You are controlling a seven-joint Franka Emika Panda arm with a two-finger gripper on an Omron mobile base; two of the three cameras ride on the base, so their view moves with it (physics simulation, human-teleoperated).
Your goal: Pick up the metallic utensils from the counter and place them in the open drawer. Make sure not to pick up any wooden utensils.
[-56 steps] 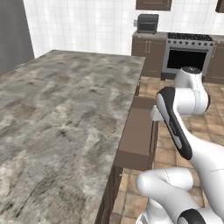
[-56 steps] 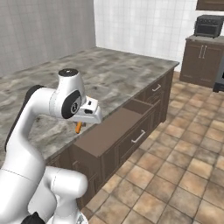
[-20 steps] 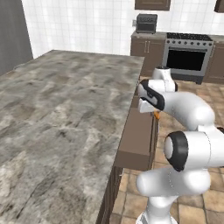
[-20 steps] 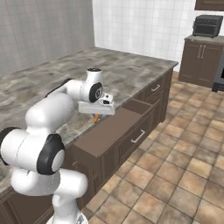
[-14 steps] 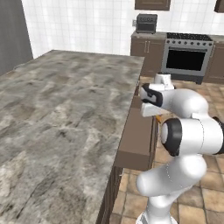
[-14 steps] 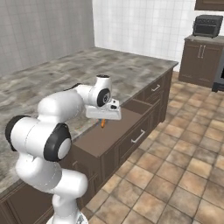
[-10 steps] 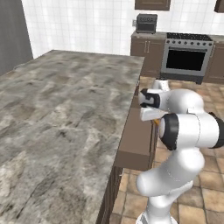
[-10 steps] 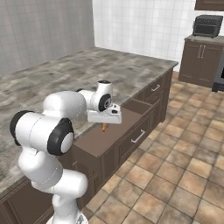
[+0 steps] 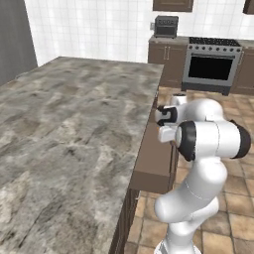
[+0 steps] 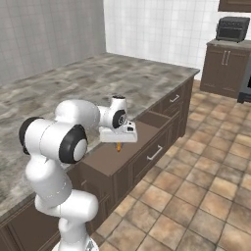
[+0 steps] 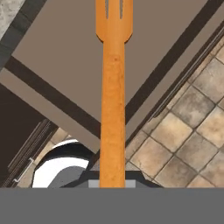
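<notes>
My gripper (image 10: 117, 140) is shut on a thin orange fork (image 10: 118, 146), one of the wooden utensils, which hangs tines-down just above the open drawer (image 10: 109, 158). In the hand view the fork (image 11: 113, 87) runs straight up the middle, its tines over the drawer's flat brown floor (image 11: 61, 52). From the left base camera the hand (image 9: 166, 117) sits beside the counter (image 9: 69, 129) edge, over the drawer (image 9: 158, 155). The grey-brown marbled counter (image 10: 73, 83) top is bare in both base views. The other utensils are out of view.
My own bulky elbow (image 9: 208, 141) stands close to the drawer's outer side. Closed drawer fronts with handles (image 10: 156, 153) lie below, and tiled floor (image 10: 196, 186) spreads to the right. A stove (image 9: 211, 72) and a toaster (image 9: 166, 26) stand at the far wall.
The hand, still holding the fork, has swung off the counter edge, out and down over the open drawer. The arm has folded in closer to the drawer.
</notes>
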